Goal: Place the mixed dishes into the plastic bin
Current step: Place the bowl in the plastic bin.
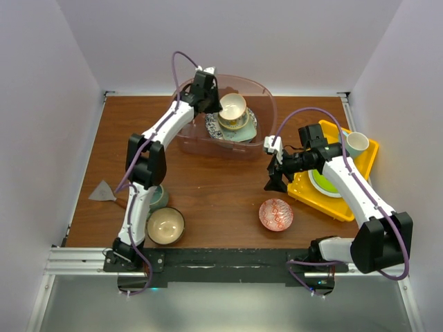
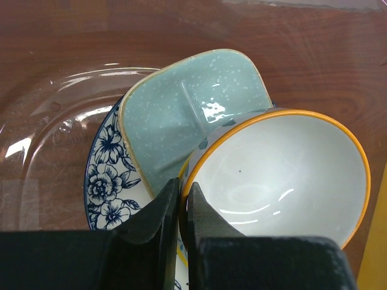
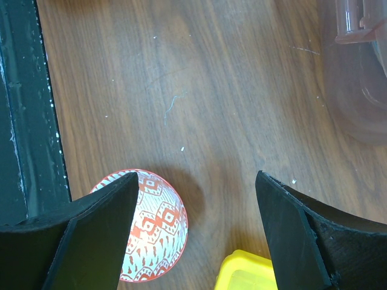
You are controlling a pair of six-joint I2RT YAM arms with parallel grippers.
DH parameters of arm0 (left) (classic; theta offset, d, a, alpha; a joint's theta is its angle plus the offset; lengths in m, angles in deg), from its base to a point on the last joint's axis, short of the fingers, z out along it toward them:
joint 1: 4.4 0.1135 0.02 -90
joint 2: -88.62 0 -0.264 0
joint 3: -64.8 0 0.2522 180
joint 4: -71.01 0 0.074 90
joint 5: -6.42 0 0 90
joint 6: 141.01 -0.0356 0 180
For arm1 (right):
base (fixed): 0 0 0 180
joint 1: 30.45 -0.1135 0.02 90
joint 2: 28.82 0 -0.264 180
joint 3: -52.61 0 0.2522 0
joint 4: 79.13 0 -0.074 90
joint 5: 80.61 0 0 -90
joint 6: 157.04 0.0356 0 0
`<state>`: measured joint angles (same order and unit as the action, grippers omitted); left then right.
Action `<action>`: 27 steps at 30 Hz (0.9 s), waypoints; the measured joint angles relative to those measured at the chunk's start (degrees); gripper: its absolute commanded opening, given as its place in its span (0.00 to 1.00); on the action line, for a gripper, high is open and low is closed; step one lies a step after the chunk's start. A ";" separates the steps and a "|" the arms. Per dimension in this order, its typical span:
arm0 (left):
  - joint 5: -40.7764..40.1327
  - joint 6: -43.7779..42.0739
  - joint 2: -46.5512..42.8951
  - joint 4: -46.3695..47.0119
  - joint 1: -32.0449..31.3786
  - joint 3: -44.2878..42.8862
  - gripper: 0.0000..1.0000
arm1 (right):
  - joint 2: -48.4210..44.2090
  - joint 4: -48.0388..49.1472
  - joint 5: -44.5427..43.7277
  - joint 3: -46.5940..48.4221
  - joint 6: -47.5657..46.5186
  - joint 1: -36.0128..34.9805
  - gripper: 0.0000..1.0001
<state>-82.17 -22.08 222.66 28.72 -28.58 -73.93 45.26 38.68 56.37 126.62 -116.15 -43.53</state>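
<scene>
Progress partway. In plastic bin [image 1: 266,97]: blue floral plate [image 2: 106,175] under mint square dish [image 2: 181,115]. Left end effector [image 2: 183,190] pinching rim of orange-rimmed bowl [image 2: 284,175], tilted over that stack. Right end effector [image 3: 196,181] spread wide, empty, above worktop [image 1: 221,187] nr red-patterned bowl [image 1: 275,214]. Also outstanding: tan bowl [image 1: 165,225], teal mug [image 1: 159,197].

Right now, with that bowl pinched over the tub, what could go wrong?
The left hand grips the orange-rimmed bowl only by its rim; it could slip and chip the mint square dish below. The open right hand hangs beside the yellow tray and might nudge it reaching for the red patterned bowl.
</scene>
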 measured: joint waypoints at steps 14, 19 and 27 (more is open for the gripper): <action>-1.92 -1.62 0.11 -0.83 -0.96 -1.11 0.52 | -0.02 0.00 -0.02 0.00 0.00 0.00 0.82; -1.88 -2.84 -0.26 -0.87 -0.96 -1.16 0.69 | -0.61 0.02 -0.20 0.00 0.00 0.00 0.82; 1.36 -4.72 -9.25 1.31 -0.15 3.76 0.81 | -1.62 0.02 -0.96 0.00 -0.04 0.00 0.83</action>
<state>-80.81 -26.80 213.42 30.03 -28.73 -70.17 43.64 38.70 55.41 126.62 -116.19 -43.53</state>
